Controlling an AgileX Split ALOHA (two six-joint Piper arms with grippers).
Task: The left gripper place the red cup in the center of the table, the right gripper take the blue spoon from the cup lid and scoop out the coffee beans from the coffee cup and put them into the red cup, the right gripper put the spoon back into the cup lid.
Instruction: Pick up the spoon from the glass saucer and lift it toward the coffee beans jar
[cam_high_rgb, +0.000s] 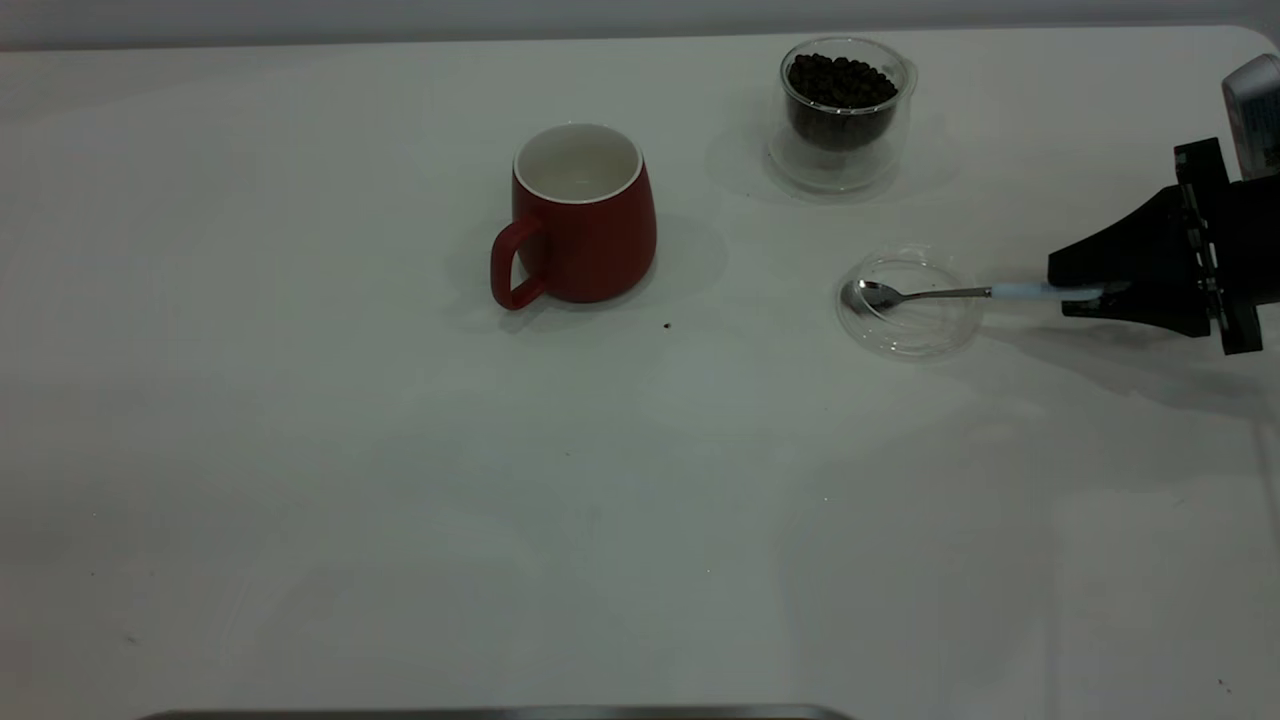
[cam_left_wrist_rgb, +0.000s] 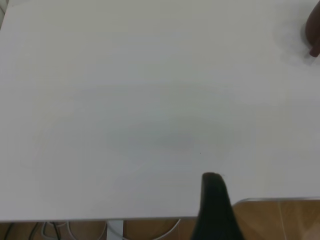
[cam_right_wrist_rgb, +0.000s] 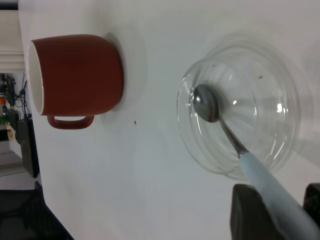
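The red cup (cam_high_rgb: 585, 215) stands upright near the table's (cam_high_rgb: 300, 450) middle, white inside and empty, with its handle toward the front left. It also shows in the right wrist view (cam_right_wrist_rgb: 75, 75). The blue spoon (cam_high_rgb: 1030, 291) lies with its metal bowl in the cup lid (cam_high_rgb: 925, 335). Its pale handle sticks out to the right. My right gripper (cam_high_rgb: 1085, 290) is open and straddles the handle's end. One finger (cam_right_wrist_rgb: 250, 210) lies against the handle and the other stands a little apart. The coffee cup (cam_high_rgb: 842, 115), full of coffee beans (cam_high_rgb: 840, 82), stands behind the lid.
My left gripper (cam_left_wrist_rgb: 215, 200) hangs over the table's near left corner, out of the exterior view. The red cup's edge (cam_left_wrist_rgb: 314, 35) shows far off in its view. One loose bean (cam_high_rgb: 667, 325) lies in front of the red cup.
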